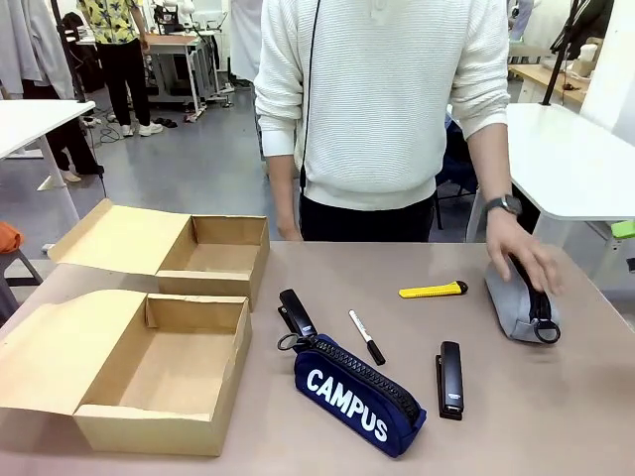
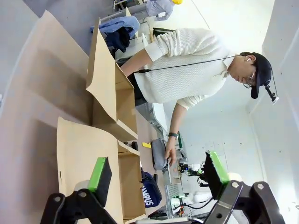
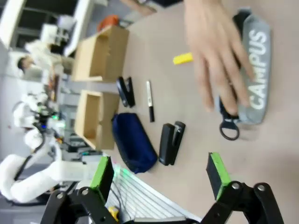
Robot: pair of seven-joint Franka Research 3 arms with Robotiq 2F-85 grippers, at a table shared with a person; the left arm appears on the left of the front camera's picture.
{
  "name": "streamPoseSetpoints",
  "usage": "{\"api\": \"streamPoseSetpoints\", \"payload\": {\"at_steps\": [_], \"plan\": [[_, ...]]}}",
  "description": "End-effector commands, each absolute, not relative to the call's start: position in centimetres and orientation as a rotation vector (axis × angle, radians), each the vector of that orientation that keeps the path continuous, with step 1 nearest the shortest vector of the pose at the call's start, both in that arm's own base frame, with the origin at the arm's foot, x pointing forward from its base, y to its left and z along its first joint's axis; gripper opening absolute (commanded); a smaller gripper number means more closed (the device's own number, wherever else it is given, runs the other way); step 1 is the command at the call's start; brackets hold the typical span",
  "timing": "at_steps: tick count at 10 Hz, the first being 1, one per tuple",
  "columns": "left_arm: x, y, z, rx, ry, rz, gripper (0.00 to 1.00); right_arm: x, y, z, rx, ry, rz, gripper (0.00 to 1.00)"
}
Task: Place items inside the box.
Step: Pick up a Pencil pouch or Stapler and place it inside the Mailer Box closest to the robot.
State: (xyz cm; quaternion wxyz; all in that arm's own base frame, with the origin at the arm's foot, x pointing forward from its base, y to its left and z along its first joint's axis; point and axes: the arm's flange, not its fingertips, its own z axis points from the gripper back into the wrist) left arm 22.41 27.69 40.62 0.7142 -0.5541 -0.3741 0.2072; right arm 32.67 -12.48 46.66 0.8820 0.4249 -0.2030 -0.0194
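Both the left gripper point(image 2: 156, 170) and right gripper point(image 3: 160, 170) hang spread, empty — the navy case point(image 1: 357, 392), likely soft and light, lies at three o'clock from the box point(image 1: 164, 428) — I'd pinch across its middle.

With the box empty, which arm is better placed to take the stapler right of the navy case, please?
Probably right: the right fingers, open, face that stapler closely, while the left fingers overlook the box.

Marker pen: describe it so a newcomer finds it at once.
On the tan table, look just beyond the navy CAMPUS pencil case. The marker pen lies there between the black staplers. It alone is thin, with a white barrel and a black end.
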Motion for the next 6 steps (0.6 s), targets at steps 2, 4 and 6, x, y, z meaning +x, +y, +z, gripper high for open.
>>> {"api": "streamPoseSetpoints", "payload": {"at_steps": [2, 4, 6], "plan": [[22.5, 27.7, 40.7, -1.238, -0.867, 0.443, 1.00, 27.3, -26.7, 47.2, 1.088, -0.581, -0.235, 1.00], [22.5, 27.7, 40.7, -1.238, -0.867, 0.443, 1.00, 22.9, -32.4, 44.6, 1.122, -0.683, -0.417, 1.00], [22.5, 27.7, 40.7, -1.238, -0.867, 0.443, 1.00, 21.7, -31.0, 45.8, 1.078, -0.634, -0.406, 1.00]]}}
